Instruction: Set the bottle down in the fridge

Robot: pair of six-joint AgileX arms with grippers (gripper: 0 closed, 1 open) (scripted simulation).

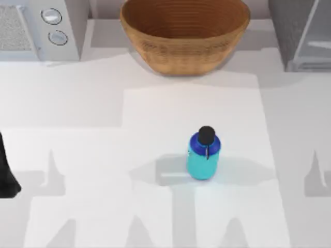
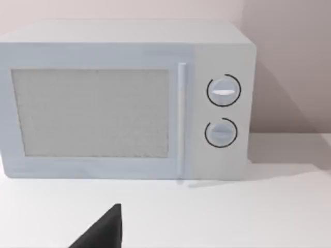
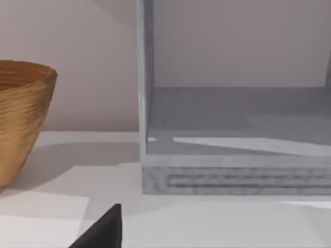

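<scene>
Bottle untouched, both arms parked — grasp not yet begun.

Fingers: a dark tip shows low in the left wrist view [image 2: 103, 230] and another in the right wrist view [image 3: 103, 230]; cannot tell whether either pair is wide or narrow. Left arm [image 1: 8, 170] sits at the table's left edge. Bottle [image 1: 204, 154] stands upright on the white table [image 1: 77, 155], near centre, nothing touching it. Basket [image 1: 185, 36] is at the far middle, microwave [image 1: 39, 26] far left. Fridge [image 1: 302, 33] is far right, its cavity open with a bare grey floor. Judged step: approach. Next move calls for the right arm, nearer the fridge, to reach the bottle body and close on it.
</scene>
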